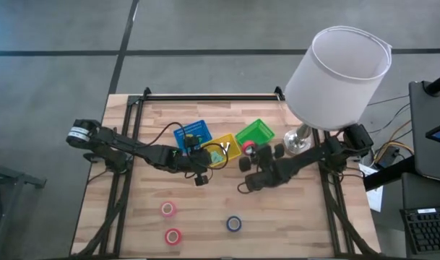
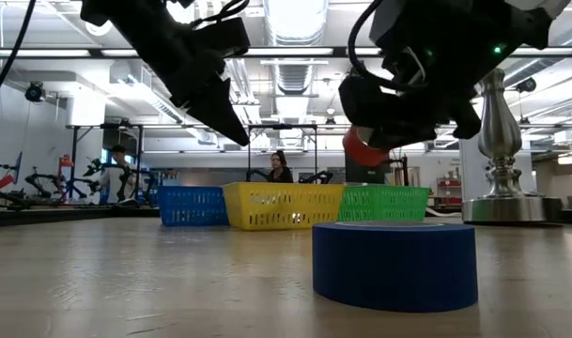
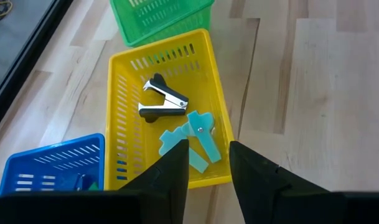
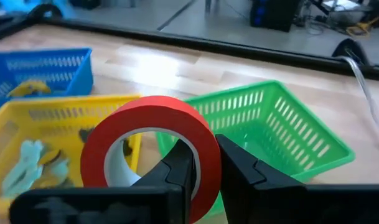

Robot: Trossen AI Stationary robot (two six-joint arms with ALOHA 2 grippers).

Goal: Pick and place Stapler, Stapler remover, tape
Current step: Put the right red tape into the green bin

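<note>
Right gripper (image 4: 205, 168): clamped on a red tape roll (image 4: 149, 146), one finger through the centre hole and one outside, pinching the ring wall; held above the table near the green bin (image 4: 282, 134).
Held roll: stands upright on edge between the fingers; seen in the low view as a red shape under the right arm.
Handling judgement: the roll looks light and stiff, with a smooth outer face that could slip; a pinch across the wall through the hole seems the surest hold.
Left gripper (image 3: 208, 165): fingers apart, holding nothing, hovering over the near edge of the yellow bin (image 3: 124, 81).
Yellow bin contents: a black staple remover (image 3: 163, 99) and pale teal plastic pieces (image 3: 192, 140) lying flat.
Bins: blue bin (image 1: 193, 134), yellow and green side by side at the back of the table.
Tape left on table: two pink-red rolls (image 1: 167, 209) (image 1: 173, 235) and one blue roll (image 1: 234, 223), lying flat near the front edge, well apart from the bins.
Lamp (image 1: 335, 68): white shade on a silver base, at the right back corner, close to the right arm.
</note>
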